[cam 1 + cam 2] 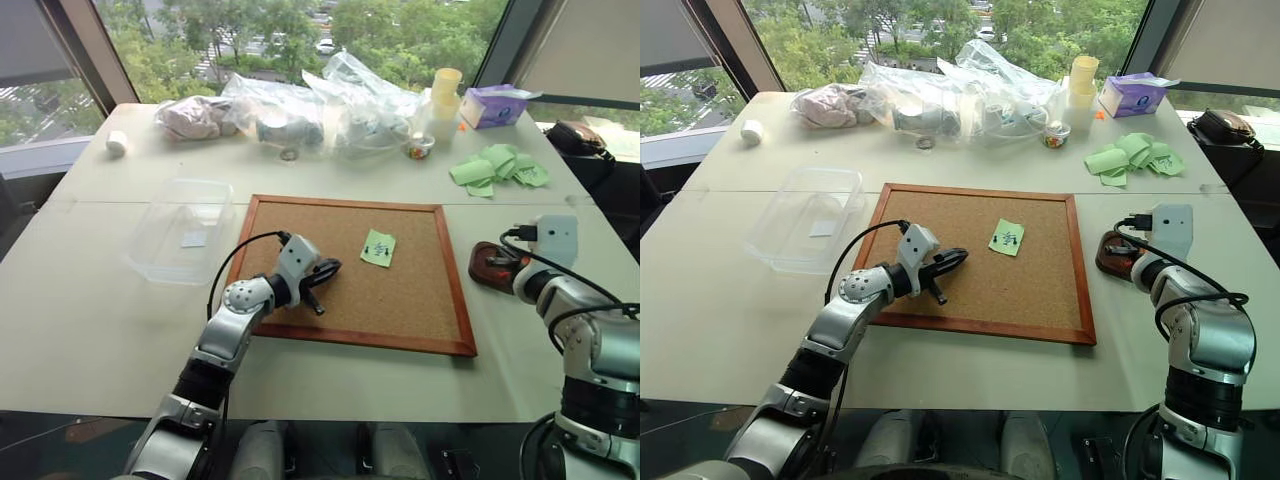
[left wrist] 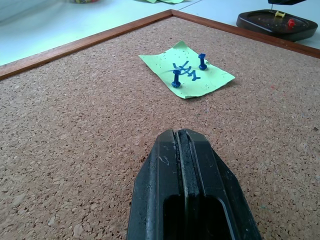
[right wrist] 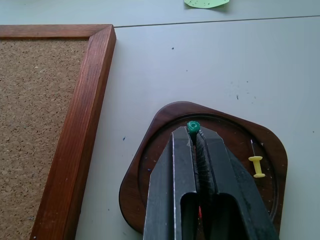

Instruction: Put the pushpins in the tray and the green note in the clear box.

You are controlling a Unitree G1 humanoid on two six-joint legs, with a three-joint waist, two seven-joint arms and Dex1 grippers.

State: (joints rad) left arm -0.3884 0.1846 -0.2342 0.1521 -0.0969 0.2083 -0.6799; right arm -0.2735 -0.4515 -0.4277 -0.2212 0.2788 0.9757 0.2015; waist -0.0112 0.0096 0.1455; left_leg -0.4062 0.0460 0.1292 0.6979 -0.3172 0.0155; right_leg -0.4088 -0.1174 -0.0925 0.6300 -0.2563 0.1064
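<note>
Right gripper (image 3: pixel 194 131) pinches a green pushpin (image 3: pixel 193 126) over the tray (image 3: pixel 272 147), so releasing it badly may bounce it onto the counter (image 3: pixel 210 65), while the shut left gripper (image 2: pixel 184 137) waits near the green note (image 2: pixel 186 70).

1. left gripper (image 2: pixel 182 136) – fingers pressed together, low over the cork board (image 2: pixel 75 125).
2. green note (image 2: pixel 186 69) lies ahead, fixed by two blue pushpins (image 2: pixel 176 78).
3. tray (image 2: pixel 278 24) – beyond the board's frame, holding pins.

Ahead of the left gripper (image 2: pixel 189 134), bare cork board (image 2: pixel 75 150) lies open up to the green note (image 2: pixel 186 68), where two blue pushpins (image 2: pixel 176 78) stand upright. Beneath the right gripper (image 3: pixel 194 131), the tray (image 3: pixel 150 150) holds a yellow pin (image 3: pixel 257 166).
</note>
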